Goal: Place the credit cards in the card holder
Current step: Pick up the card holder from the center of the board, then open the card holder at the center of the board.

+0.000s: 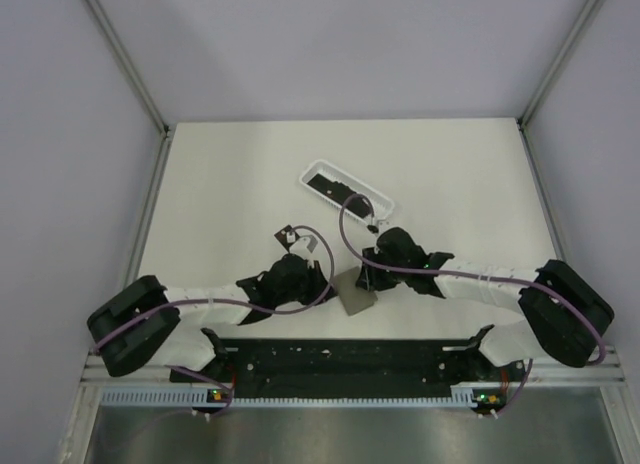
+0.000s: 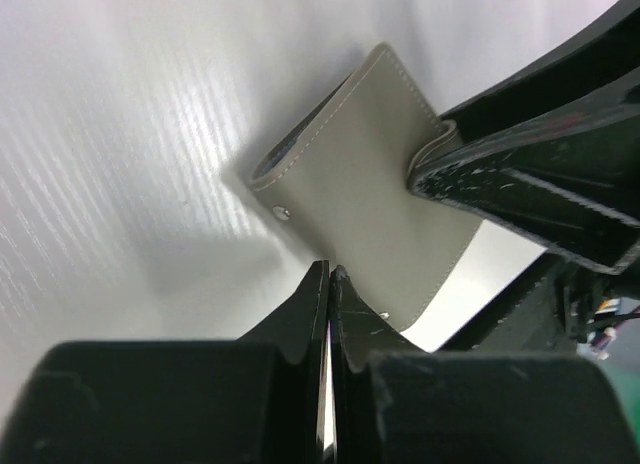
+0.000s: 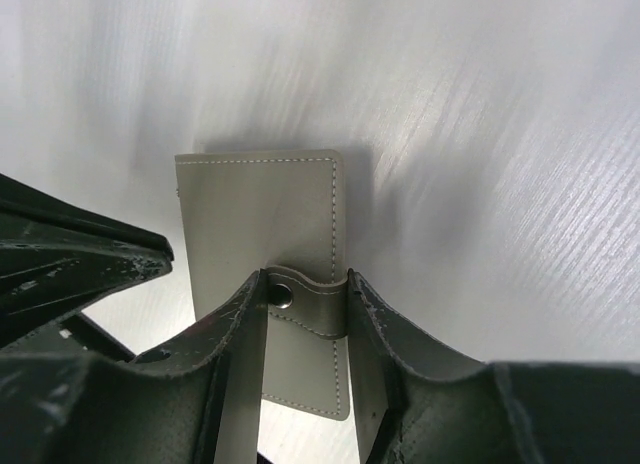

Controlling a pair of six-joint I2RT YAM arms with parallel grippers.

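Note:
The card holder (image 1: 355, 294) is a flat grey stitched case with a snap tab, lying on the white table between both arms. In the right wrist view my right gripper (image 3: 306, 279) is shut on the holder's snap tab (image 3: 310, 304), which bows between the two fingers above the case body (image 3: 260, 214). In the left wrist view my left gripper (image 2: 330, 269) is shut with nothing in it, its tips at the near edge of the card holder (image 2: 370, 174). Black credit cards (image 1: 323, 187) lie in a white tray farther back.
The white oblong tray (image 1: 372, 197) sits slantwise behind the arms, near the middle of the table. The right gripper's finger (image 2: 540, 174) reaches over the holder's right edge in the left wrist view. Grey walls enclose the table on three sides.

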